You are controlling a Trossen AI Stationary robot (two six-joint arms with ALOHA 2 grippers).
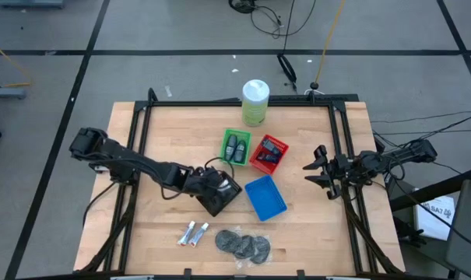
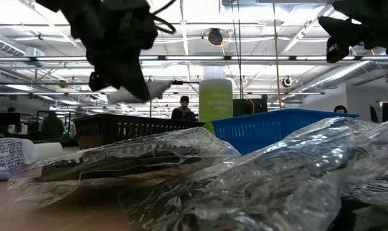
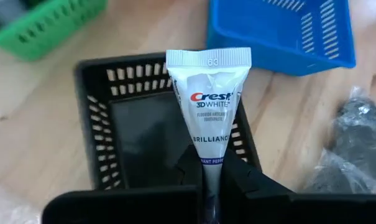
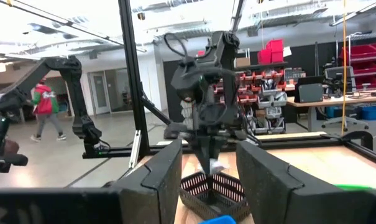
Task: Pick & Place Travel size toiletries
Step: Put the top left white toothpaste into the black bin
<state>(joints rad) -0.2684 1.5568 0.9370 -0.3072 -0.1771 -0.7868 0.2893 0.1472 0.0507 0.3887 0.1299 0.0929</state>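
Note:
My left gripper (image 3: 210, 167) is shut on a small white toothpaste tube (image 3: 210, 106) and hangs over the black tray (image 3: 144, 134), also seen in the high view (image 1: 219, 190). Two more white tubes (image 1: 194, 233) and bagged grey discs (image 1: 243, 245) lie near the table's front edge. Two dark bottles lie in the green tray (image 1: 237, 148), and navy packs lie in the red tray (image 1: 268, 153). My right gripper (image 1: 317, 171) waits open at the table's right side, raised. My left gripper pinches the tube's narrower part (image 3: 211, 155) between its two fingers; the cap end is hidden behind them. The fingers slant down from the table's left. The tube sticks out past the fingertips along them, crimped end (image 3: 208, 58) foremost, clear above the black tray.
An empty blue tray (image 1: 265, 197) stands right of the black one. A tall pale-green canister (image 1: 255, 101) stands at the table's far edge. Black frame rails (image 1: 340, 148) run along the table's sides. People stand in the room behind.

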